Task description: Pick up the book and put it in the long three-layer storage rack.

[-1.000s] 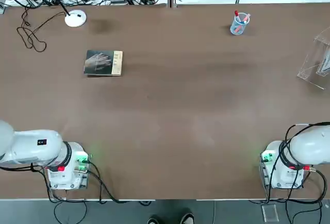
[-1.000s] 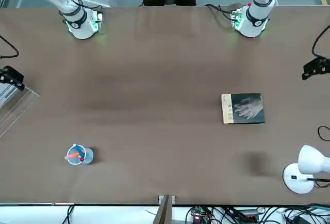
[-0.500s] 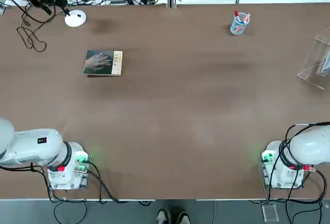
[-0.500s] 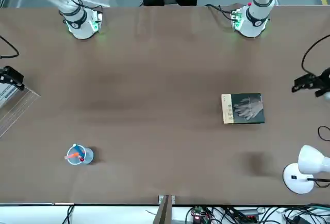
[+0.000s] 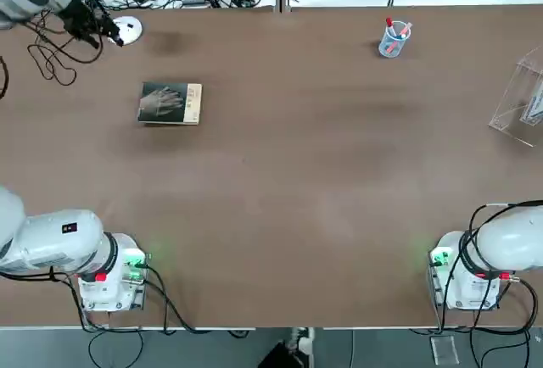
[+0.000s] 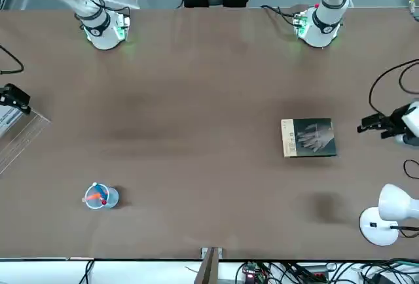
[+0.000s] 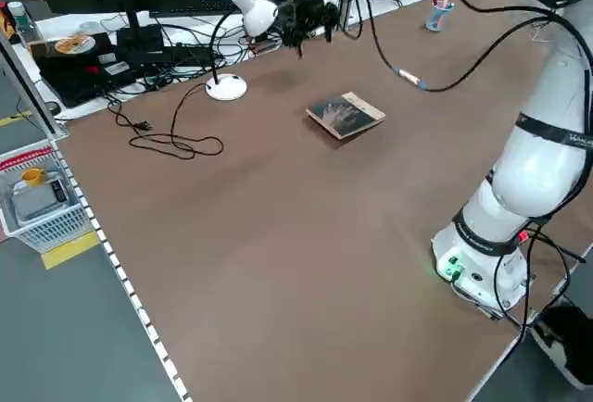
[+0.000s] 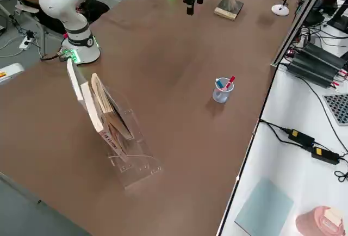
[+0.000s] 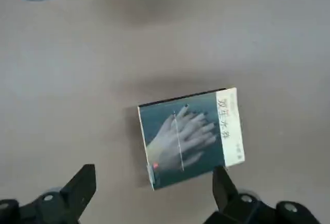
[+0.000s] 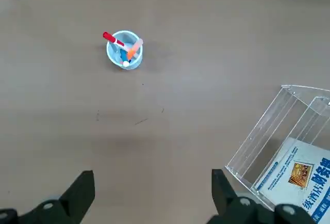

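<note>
Thin dark grey book with a pale hand picture and tan edge strip (image 9: 189,136) lies flat on the brown table (image 5: 297,173), below and just ahead of the left gripper (image 9: 154,195), whose fingers stand wide apart, holding and touching nothing — spread, I judge, to straddle the cover from above. The clear acrylic slanted-tier rack (image 10: 281,146) stands just ahead of the parked right gripper (image 10: 152,198), also wide and empty, well apart from the book, so a long carry looks likely.

Pen cup (image 5: 394,39), white lamp (image 6: 386,213), cables (image 5: 51,58)
</note>
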Robot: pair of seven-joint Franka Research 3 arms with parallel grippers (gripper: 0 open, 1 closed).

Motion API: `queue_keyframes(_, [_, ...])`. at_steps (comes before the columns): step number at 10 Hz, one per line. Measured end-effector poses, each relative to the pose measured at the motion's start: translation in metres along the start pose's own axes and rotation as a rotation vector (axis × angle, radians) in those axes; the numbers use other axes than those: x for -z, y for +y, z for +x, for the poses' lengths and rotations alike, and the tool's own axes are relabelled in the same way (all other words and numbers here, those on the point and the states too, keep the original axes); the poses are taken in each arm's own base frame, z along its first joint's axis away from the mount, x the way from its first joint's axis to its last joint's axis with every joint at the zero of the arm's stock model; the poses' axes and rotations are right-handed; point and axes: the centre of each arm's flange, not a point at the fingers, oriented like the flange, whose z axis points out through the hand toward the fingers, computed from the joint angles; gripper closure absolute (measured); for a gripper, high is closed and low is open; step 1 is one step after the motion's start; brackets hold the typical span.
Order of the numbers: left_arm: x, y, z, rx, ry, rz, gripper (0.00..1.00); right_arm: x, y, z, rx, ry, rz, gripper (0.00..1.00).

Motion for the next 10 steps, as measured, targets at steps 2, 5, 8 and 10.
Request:
queue_keyframes(2, [-0.03, -0.024, -0.007, -0.023, -0.013, -0.049, 0.0, 0.0, 0.0, 0.0, 0.0, 0.0, 0.0, 0.0])
queue_keyframes(5, [-0.075, -0.058, -0.017, -0.033, -0.014, -0.176, 0.0, 0.0, 0.0, 0.0, 0.0, -0.002, 0.0, 0.0])
queue_keyframes(8, [-0.109, -0.076, -0.024, -0.037, -0.02, -0.245, 0.0, -0.001, 0.0, 0.0, 0.0, -0.003, 0.0, 0.0])
queue_keyframes(10, [-0.127, -0.082, -0.027, -0.062, -0.01, -0.29, 0.0, -0.001, 0.0, 0.0, -0.001, -0.005, 0.0, 0.0])
